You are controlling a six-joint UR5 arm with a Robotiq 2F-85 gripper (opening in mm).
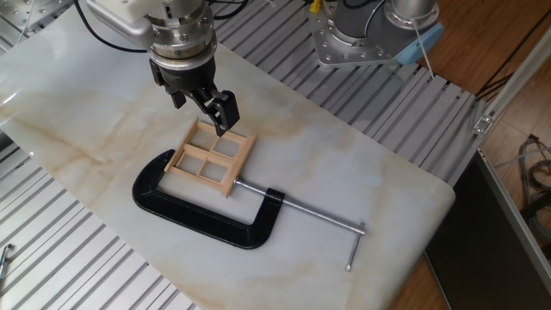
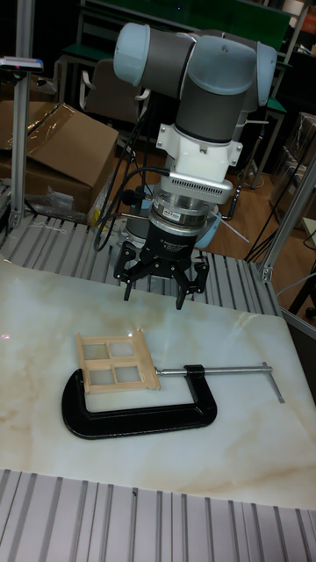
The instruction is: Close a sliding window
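The sliding window [image 1: 209, 158], a small light-wood frame with four panes, lies flat on the marble table top [image 1: 344, 172]. A black C-clamp [image 1: 198, 217] wraps around its near side, and the clamp's steel screw meets the frame's right edge. My gripper [image 1: 203, 116] hangs high above the window's far edge, open, with nothing between its fingers. One dark finger [image 1: 225, 112] points down at the far rail. In the tall fixed view the gripper [image 2: 154, 291] hovers behind the window [image 2: 114, 362], and the clamp [image 2: 132, 423] lies in front of it.
The clamp's long screw and crossbar handle [image 1: 354, 248] stretch toward the table's right corner. A second arm's base [image 1: 362, 34] stands on the ribbed aluminium at the back. A cardboard box [image 2: 53, 149] sits off the table, behind it on the left.
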